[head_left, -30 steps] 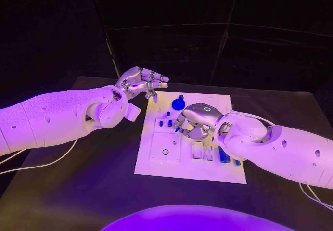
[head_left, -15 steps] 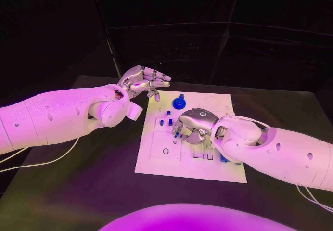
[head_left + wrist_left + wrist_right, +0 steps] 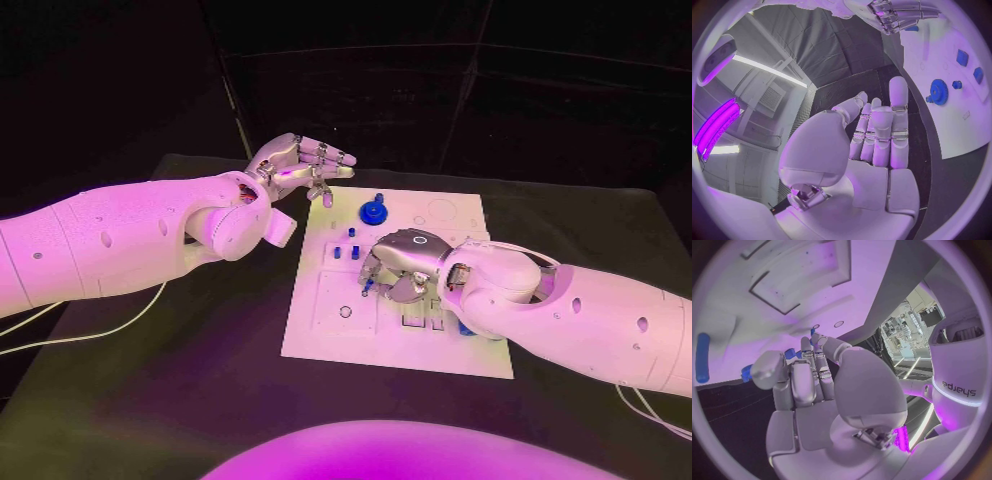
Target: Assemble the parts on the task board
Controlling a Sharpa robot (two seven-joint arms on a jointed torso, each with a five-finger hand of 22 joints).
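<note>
Hands first: your left hand (image 3: 299, 165) hangs raised off the board's far-left corner, at about 11 o'clock from the board's middle, fingers held mostly straight out together with nothing in them; the left wrist view shows the fingers (image 3: 879, 132) standing side by side up from the palm, empty. Your right hand (image 3: 404, 262) sits low over the middle of the task board (image 3: 346, 345), fingers bunched downward. In the right wrist view a small blue part (image 3: 790, 353) shows between the fingertips, so that hand looks to be pinching a piece, though you cannot see the contact itself from the head camera.

The board lies flat on the black table (image 3: 173, 400), slightly turned. On it, at 12 o'clock from the right hand, stands a blue gear (image 3: 375, 212). Two small blue pegs (image 3: 343, 251) stand at 10 o'clock from that hand, near the board's left half. A blue cylinder (image 3: 702, 357) lies on the board apart from the fingers, seen from the right wrist. At 8 o'clock from the hand sits a raised square block with a hole (image 3: 346, 311).
</note>
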